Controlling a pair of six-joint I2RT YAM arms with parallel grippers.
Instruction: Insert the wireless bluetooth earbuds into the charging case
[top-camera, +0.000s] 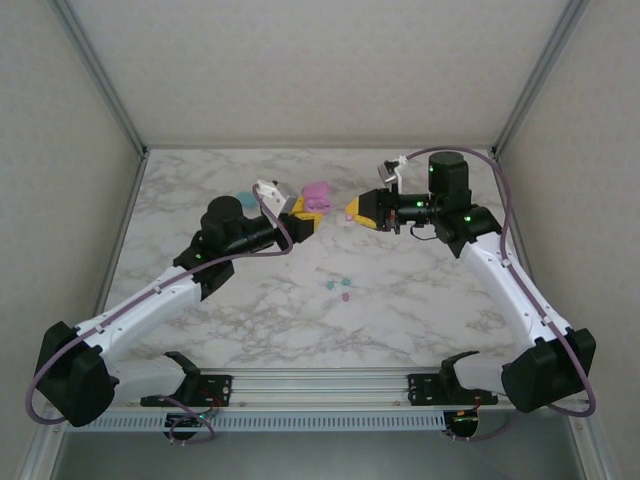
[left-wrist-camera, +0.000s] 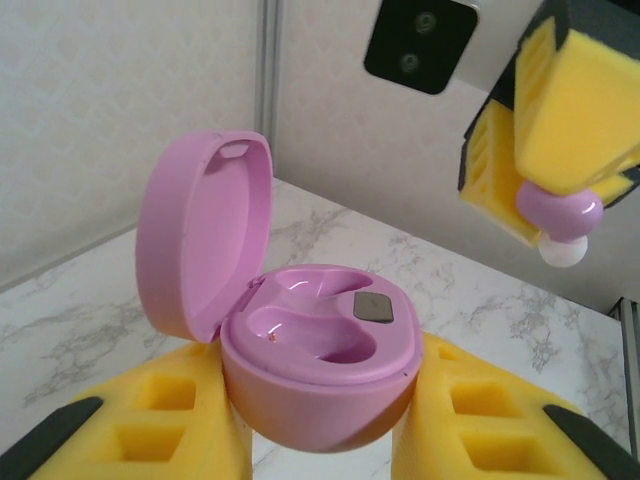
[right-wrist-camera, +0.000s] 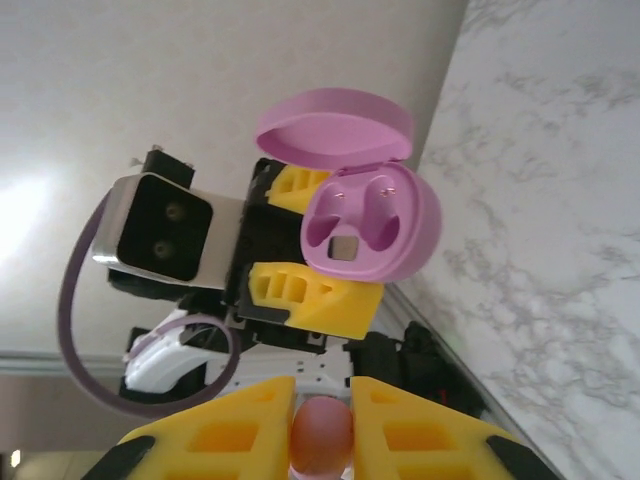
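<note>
- While the left gripper (top-camera: 300, 222) clamps the pink case (top-camera: 317, 193) by its base, just above the middle of the overhead view, the lid (left-wrist-camera: 205, 235) stands hinged open at the left of the left wrist view.
- Its two wells face up, with a small dark square on the inner face beside them.
- Right gripper (top-camera: 352, 211) hangs just right of the case and apart from it. It is pinched narrow on a pink earbud (left-wrist-camera: 560, 215), whose whitish tip pokes out below the yellow pads at the upper right of the left wrist view.
- Two teal earbuds (top-camera: 328, 285) and a loose pink earbud (top-camera: 345, 297) lie on the table (top-camera: 400, 310), below the middle of the overhead view.
- Teal case (top-camera: 245, 197) sits on the table left of the pink one, beside the left arm.
</note>
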